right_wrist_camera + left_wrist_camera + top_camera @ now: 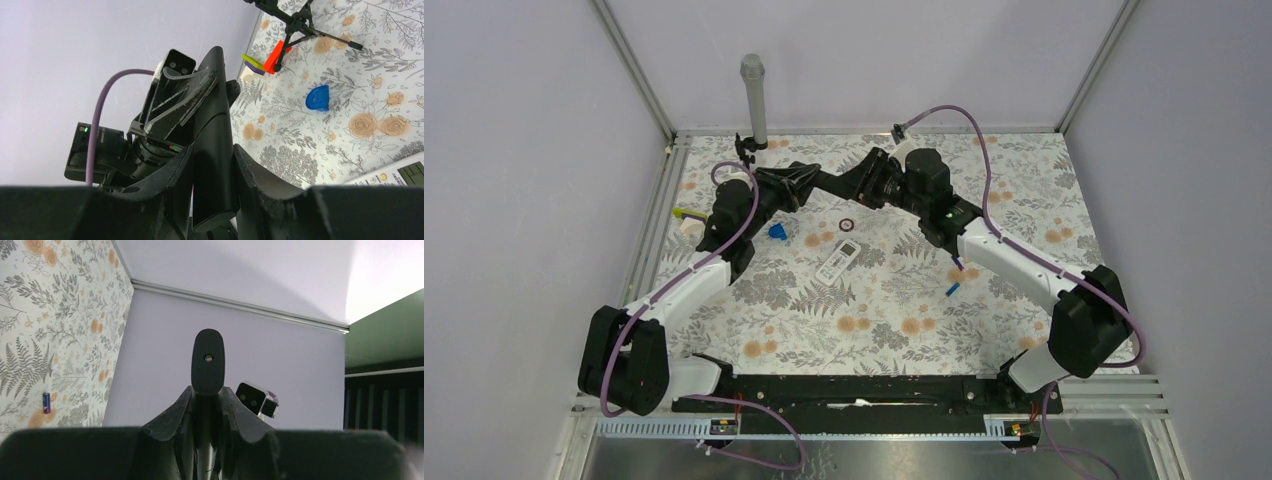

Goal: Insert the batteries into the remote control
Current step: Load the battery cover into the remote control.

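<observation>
- Nearest the arm bases, a blue battery [951,288] is seen lying loose on the flowered cloth [904,330], just beside the right forearm. It is not yet loaded, and no battery is carried by either arm.
- A little farther in, the white remote [837,262] is laid face up with its keys and display showing. Its battery bay is therefore judged to be underneath and out of reach as it lies.
- Beyond it, a blue blob-shaped piece [776,231] and a small dark ring [847,224] are found apart on the cloth, touched by nothing.
- Above the far half of the table, a black flat bar [215,125] with a rounded end is held in the air between the two arms. Whether it is a second remote seen from the back cannot be told.
- The left gripper [207,397] is closed narrowly on one end of the bar, with its fingers pressed to both faces.
- The right gripper [212,165] is set round the other end, its jaws partly closed and apparently touching both sides. A hand-over or a turning of the bar is judged to be the purpose.
- At the far edge, a grey post [753,95] and a black tripod [300,20] are stood, and an orange-red piece [274,54] is seen by the tripod's foot.
</observation>
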